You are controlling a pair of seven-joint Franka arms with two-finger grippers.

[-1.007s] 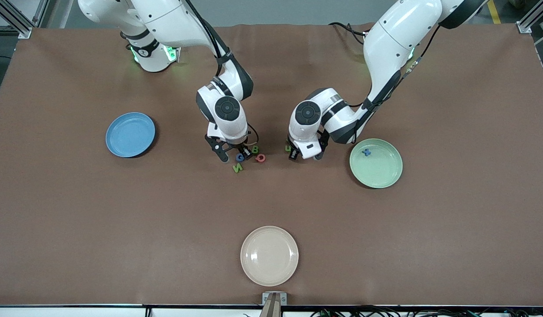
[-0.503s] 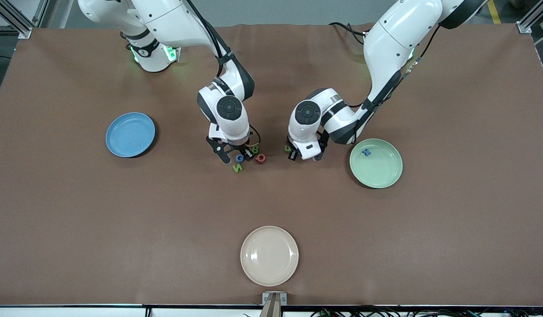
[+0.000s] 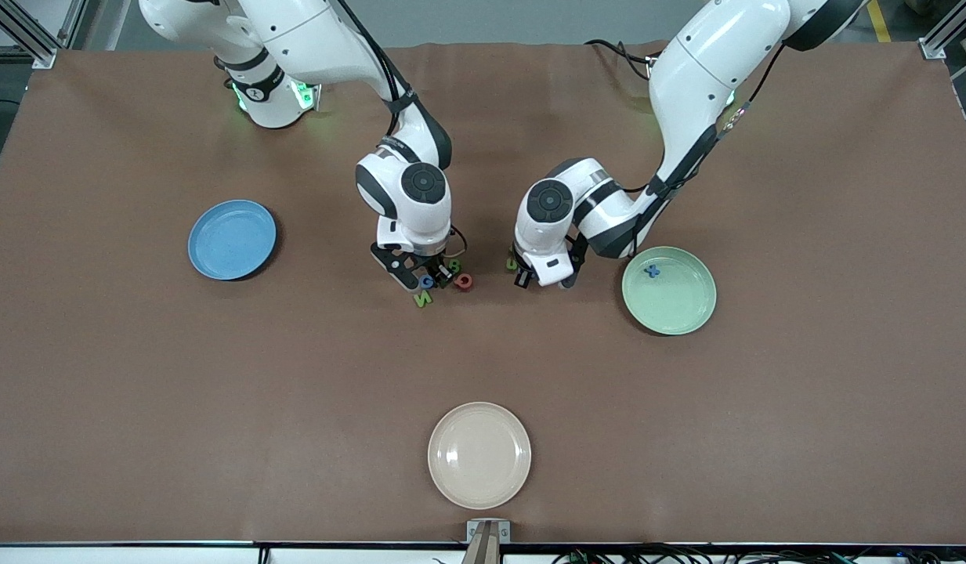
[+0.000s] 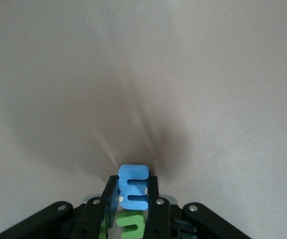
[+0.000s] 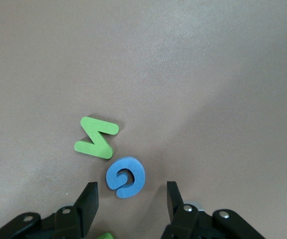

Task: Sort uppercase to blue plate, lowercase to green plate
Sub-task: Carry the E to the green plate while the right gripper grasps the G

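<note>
The left gripper (image 4: 132, 209) has its two black fingers (image 4: 155, 211) pinched on a blue m (image 4: 133, 186), with a green letter (image 4: 130, 224) showing just under it between the same fingers. Only the left wrist view shows that; from the front the left gripper (image 3: 541, 276) sits low near the middle of the table, between the letter cluster and the green plate (image 3: 690, 313), its wrist hiding what it holds, with a scrap of green letter (image 3: 512, 265) peeking out beside it.

The right gripper (image 5: 131, 201) is spread wide, fingers apart with the blue G (image 5: 125, 177) lying flat on the mat between them, touched by neither. The green N (image 5: 96, 137) lies just beside the G. From the front the right gripper (image 3: 421, 276) hangs right over this cluster: blue G (image 3: 428, 281), green N (image 3: 423, 298) nearer the front camera, the pink-red Q (image 3: 464, 281) beside them toward the left arm's end, and a green B (image 3: 454, 266) half under the wrist.

A blue cross-shaped letter (image 3: 652, 271) rests in the green plate. The blue plate (image 3: 232, 240) lies toward the right arm's end, and a cream plate (image 3: 479, 455) lies nearest the front camera.
</note>
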